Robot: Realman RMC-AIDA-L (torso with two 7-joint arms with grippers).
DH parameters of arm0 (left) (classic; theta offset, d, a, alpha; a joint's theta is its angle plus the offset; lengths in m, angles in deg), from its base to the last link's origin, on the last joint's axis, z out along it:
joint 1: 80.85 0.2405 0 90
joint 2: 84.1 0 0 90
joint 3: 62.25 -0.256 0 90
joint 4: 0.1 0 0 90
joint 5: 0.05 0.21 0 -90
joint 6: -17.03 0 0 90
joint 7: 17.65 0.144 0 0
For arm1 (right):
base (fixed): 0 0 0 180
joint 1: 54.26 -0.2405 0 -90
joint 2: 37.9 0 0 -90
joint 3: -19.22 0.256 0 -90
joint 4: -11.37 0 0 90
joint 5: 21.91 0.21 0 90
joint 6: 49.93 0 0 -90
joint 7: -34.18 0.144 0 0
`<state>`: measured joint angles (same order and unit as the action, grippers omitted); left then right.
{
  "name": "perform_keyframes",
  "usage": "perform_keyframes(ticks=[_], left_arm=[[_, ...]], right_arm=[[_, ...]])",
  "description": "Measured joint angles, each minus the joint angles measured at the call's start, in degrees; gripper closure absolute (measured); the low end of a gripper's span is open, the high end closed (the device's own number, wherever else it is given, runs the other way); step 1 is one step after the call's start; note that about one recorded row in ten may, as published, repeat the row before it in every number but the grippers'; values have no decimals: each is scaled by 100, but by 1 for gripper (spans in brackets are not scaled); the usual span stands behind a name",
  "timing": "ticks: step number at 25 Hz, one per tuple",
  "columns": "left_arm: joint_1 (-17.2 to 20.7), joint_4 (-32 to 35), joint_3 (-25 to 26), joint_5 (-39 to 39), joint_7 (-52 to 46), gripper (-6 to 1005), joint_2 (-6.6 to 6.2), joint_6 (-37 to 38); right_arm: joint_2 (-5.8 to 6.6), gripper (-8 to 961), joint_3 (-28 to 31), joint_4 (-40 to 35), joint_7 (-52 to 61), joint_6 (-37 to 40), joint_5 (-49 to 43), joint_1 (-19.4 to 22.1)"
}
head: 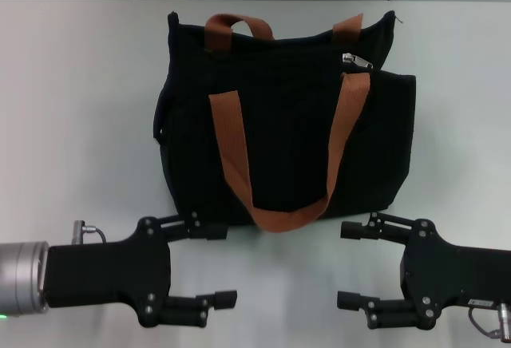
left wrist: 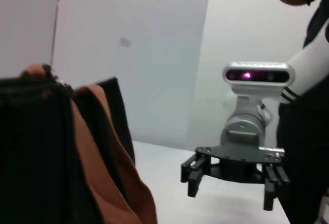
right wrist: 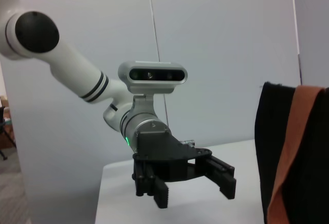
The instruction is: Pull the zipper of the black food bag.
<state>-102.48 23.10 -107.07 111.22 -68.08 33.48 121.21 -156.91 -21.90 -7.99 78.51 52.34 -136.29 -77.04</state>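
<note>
The black food bag [head: 287, 124] stands upright in the middle of the white table. Two rust-brown strap handles [head: 231, 152] are on it. The silver-grey zipper pull [head: 357, 61] sits on the zip line near the bag's far right corner. My left gripper [head: 217, 264] is open and empty, in front of the bag's near left corner. My right gripper [head: 349, 264] is open and empty, in front of the near right corner. Each wrist view shows the other arm's gripper, the right one [left wrist: 231, 183] and the left one [right wrist: 190, 185], beside part of the bag [left wrist: 31, 147] [right wrist: 272, 131].
The white table [head: 80, 124] spreads to the left and right of the bag. A grey wall runs behind the table's far edge. A person in dark clothes [left wrist: 308, 131] stands behind the right arm in the left wrist view.
</note>
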Motion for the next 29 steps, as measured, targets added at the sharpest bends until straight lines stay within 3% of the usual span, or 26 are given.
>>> perform_keyframes(ticks=[4,29], left_arm=[[-31,-115,-5,277,119,170,-5,-49],[1,-123,-59,298,137,170,-24,79]], right_arm=[[0,136,0,39,-37,-45,-130,-39],[1,136,0,73,-81,-49,-154,-51]])
